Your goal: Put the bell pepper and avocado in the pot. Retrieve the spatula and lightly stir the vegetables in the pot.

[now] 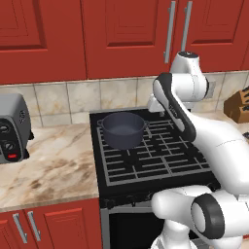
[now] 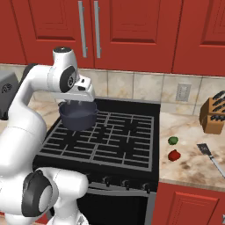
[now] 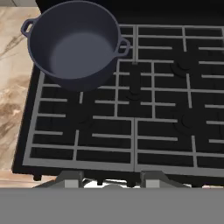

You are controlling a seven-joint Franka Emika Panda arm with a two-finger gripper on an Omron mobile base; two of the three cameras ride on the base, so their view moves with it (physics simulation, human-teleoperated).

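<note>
Pot [image 3: 74,46] is stood on the rear left burner of the stove [image 3: 153,131], close to the marble counter [image 1: 44,165] at the left, presumably so that it is ready over a burner to take the vegetables; it is seen to be empty in the hand view, its two loop handles set out to either side. Nothing of the task is judged to be done yet.

The bell pepper [image 2: 174,154] is left on the counter at the right of the stove, with the small green avocado [image 2: 173,140] just behind it and the spatula [image 2: 210,157] lying flat nearby, its blade towards the back wall. A knife block [image 2: 213,115] is stood further back. All three items are kept well apart from the pot, across the whole width of the grates.

The gripper [image 2: 78,104] is held above the stove near the pot, and nothing is seen between its fingertips [image 3: 70,177]; the jaws are open.

The vegetables and spatula are shown by the right base view, whereas the left base view has a toaster [image 1: 13,127] on the left counter and the pot unobstructed. The bare pot floor is given most plainly by the hand view.
</note>
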